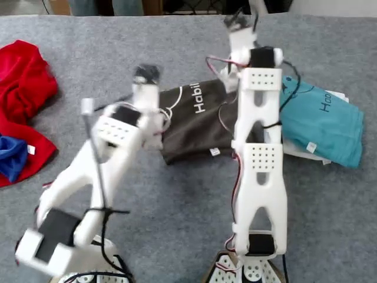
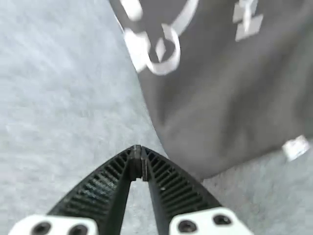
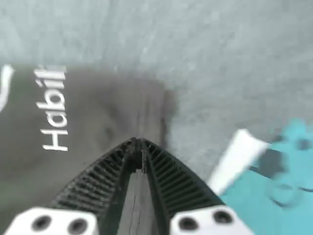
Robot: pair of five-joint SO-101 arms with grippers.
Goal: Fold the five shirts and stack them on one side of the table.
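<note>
A folded dark shirt with white print lies mid-table. My left gripper hangs by its left edge. In the left wrist view this gripper is shut and empty over bare grey cloth, with the dark shirt just beside it. My right gripper is raised near the shirt's far right corner. Its own view shows it shut, holding nothing, above the dark shirt. A folded teal shirt rests on a white one at the right. A red shirt and a blue one lie crumpled at the left.
Grey felt covers the table, with open room in front of the dark shirt between the two arm bases. In the right wrist view the teal shirt and a white edge lie close to the dark shirt's corner.
</note>
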